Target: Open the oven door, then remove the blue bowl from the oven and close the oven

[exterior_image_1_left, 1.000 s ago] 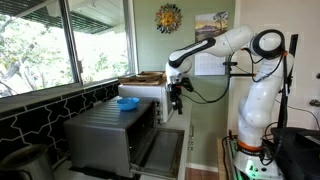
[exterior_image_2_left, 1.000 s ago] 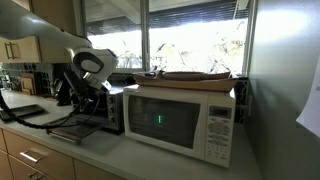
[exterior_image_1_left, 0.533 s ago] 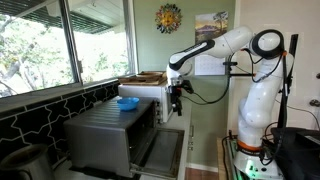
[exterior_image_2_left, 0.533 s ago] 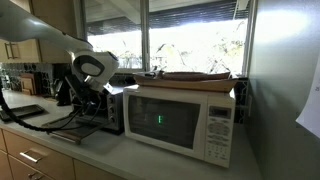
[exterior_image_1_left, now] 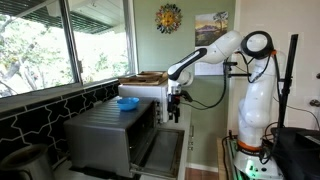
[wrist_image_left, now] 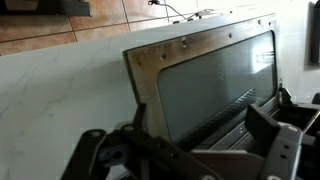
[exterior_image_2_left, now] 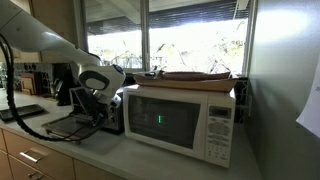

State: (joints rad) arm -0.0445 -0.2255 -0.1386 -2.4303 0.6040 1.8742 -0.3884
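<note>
One oven (exterior_image_1_left: 100, 135); one oven door (exterior_image_1_left: 165, 152) down flat; one blue bowl (exterior_image_1_left: 127, 102) atop oven; pincer (exterior_image_1_left: 174, 112) apart, clear above door edge.

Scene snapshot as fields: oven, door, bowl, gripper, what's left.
oven: silver-grey box, next to the white microwave
oven door: folded down, open
blue bowl: out of the oven, resting on its ribbed top
gripper: open, holding nothing, over the lowered door
left to do: close the door
</note>
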